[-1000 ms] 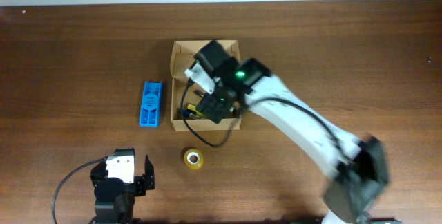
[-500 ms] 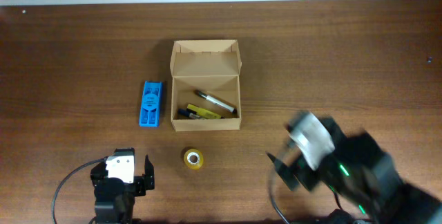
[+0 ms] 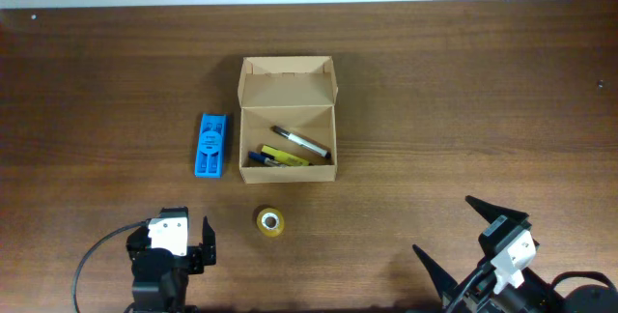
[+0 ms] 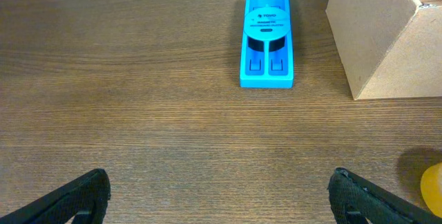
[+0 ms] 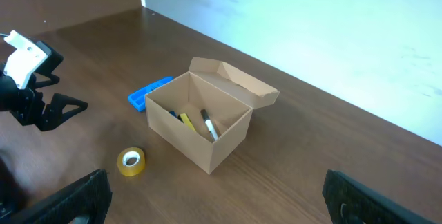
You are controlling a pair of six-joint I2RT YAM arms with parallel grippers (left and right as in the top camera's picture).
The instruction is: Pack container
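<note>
The tan cardboard container (image 3: 287,120) stands open in the middle of the table, flap lid (image 3: 288,81) tipped back. Inside lie a black-and-white marker (image 3: 300,142) and yellow and dark pens (image 3: 280,157). It also shows in the right wrist view (image 5: 207,117) and in the left wrist view (image 4: 387,34). My left gripper (image 3: 177,243) rests open and empty at the front left. My right gripper (image 3: 478,241) is open and empty at the front right, well back from the box.
A blue plastic case (image 3: 211,144) lies left of the box, also in the left wrist view (image 4: 266,39). A yellow tape roll (image 3: 270,222) sits in front of the box, also in the right wrist view (image 5: 130,162). A white wall edges the table's far side.
My right arm has pulled out of the box and swung back to the front right of the table. The marker now lies in the box. The left arm has not moved.
</note>
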